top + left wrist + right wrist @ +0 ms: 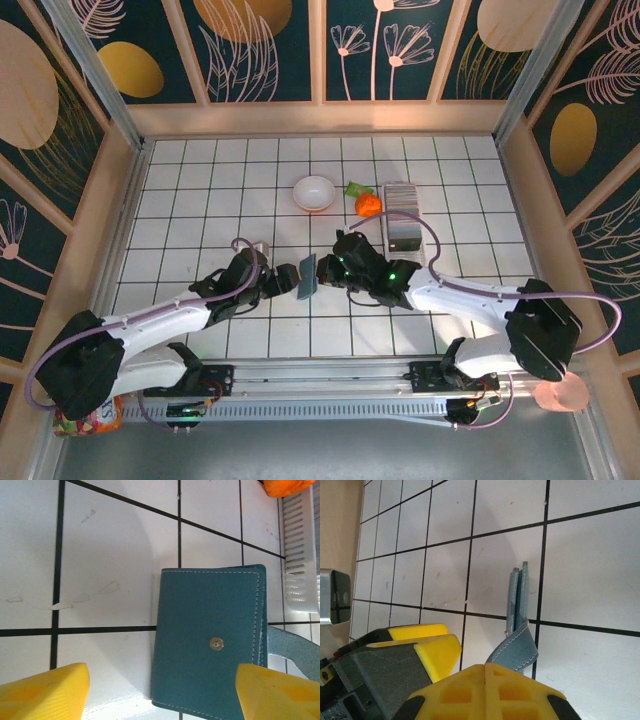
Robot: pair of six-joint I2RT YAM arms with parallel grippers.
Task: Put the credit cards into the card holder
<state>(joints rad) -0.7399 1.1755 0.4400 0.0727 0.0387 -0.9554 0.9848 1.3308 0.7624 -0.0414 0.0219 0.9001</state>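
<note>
The blue card holder (307,277) is upright between my two hands, over the middle of the white worktop (200,190). My right hand (485,669) is pressed together, pinching its strap. My left hand (162,675) is spread wide, both fingers short of it, in front of its cover. Black lines cross the worktop. Dark walls (350,75) with drawn leaves stand around.
</note>
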